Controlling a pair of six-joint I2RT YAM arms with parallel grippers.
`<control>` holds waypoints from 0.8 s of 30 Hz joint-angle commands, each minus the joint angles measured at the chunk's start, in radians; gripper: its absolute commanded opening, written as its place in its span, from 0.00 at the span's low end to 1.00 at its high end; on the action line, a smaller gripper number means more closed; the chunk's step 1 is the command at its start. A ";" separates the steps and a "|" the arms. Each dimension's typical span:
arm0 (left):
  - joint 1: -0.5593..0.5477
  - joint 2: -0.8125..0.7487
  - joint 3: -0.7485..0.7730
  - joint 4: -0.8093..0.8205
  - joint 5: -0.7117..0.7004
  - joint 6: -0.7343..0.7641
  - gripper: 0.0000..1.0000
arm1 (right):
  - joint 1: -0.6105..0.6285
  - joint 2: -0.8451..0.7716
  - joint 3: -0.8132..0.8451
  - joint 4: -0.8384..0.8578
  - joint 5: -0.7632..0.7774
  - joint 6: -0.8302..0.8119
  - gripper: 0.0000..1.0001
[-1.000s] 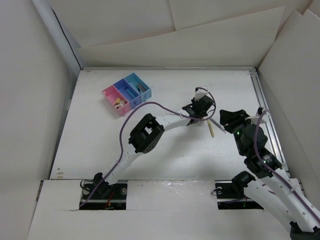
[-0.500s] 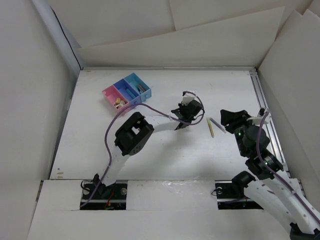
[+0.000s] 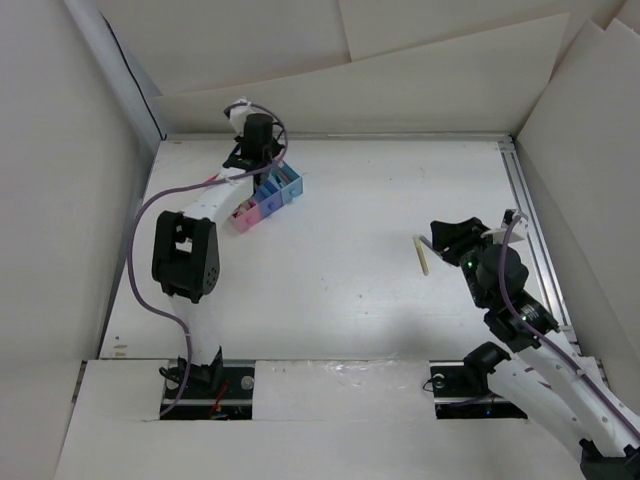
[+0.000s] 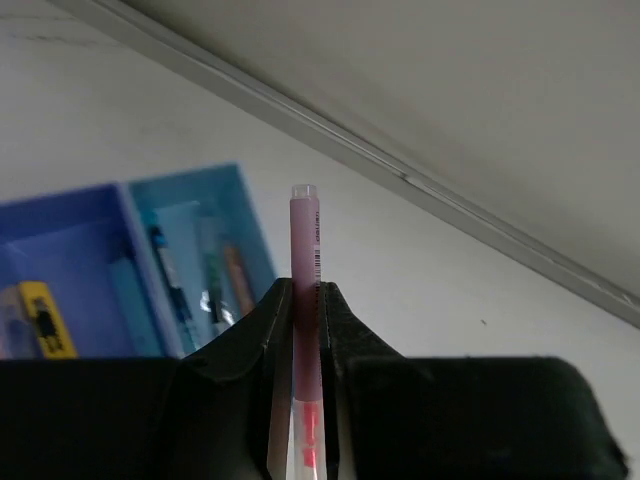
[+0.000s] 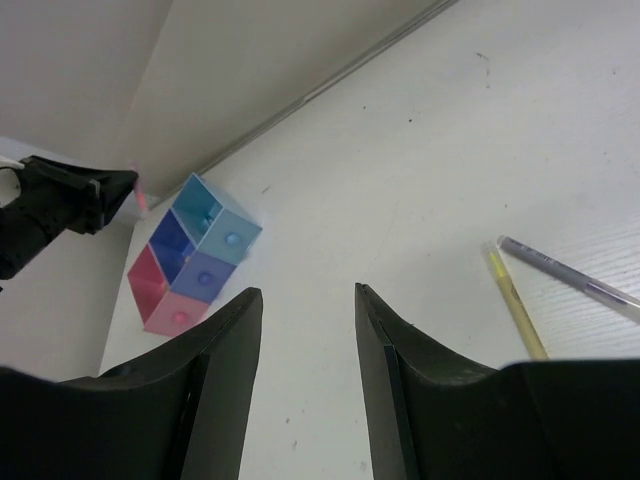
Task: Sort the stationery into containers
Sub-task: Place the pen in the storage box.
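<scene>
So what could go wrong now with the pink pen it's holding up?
The left gripper pinches the pink pen with a long end sticking out, so once released it might tip across the rim of the light blue bin or onto the table. That bin already holds pens it could bounce off. Also, the yellow pen and grey pen lie close together, so the open right gripper may nudge one while taking the other.

Top external: high at near edge, looking down over whole white tabletop (image 3: pixel 350 300). Left wrist: close above row of joined pink, dark-blue and light-blue plastic bins (image 4: pixel 90 240). Right wrist: high, far off, facing same bins (image 5: pixel 190 265)
</scene>
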 commanded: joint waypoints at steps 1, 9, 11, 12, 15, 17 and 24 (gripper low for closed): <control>0.061 0.029 0.004 -0.039 0.064 -0.043 0.00 | 0.006 0.004 0.006 0.051 -0.025 -0.022 0.48; 0.104 0.119 0.053 -0.062 0.027 -0.043 0.00 | 0.006 0.014 0.006 0.060 -0.016 -0.022 0.48; 0.104 0.141 0.082 -0.094 0.027 -0.043 0.03 | 0.006 0.025 0.006 0.060 -0.016 -0.022 0.48; 0.104 0.141 0.092 -0.094 0.027 -0.043 0.03 | 0.006 0.034 0.006 0.060 -0.026 -0.022 0.48; 0.104 0.153 0.092 -0.083 0.027 -0.043 0.10 | 0.006 0.034 0.006 0.060 -0.026 -0.022 0.48; 0.104 0.163 0.092 -0.083 0.039 -0.043 0.17 | 0.006 0.034 0.006 0.060 -0.016 -0.022 0.48; 0.104 0.098 0.069 -0.057 0.053 -0.043 0.38 | 0.006 0.025 0.006 0.060 -0.019 -0.022 0.48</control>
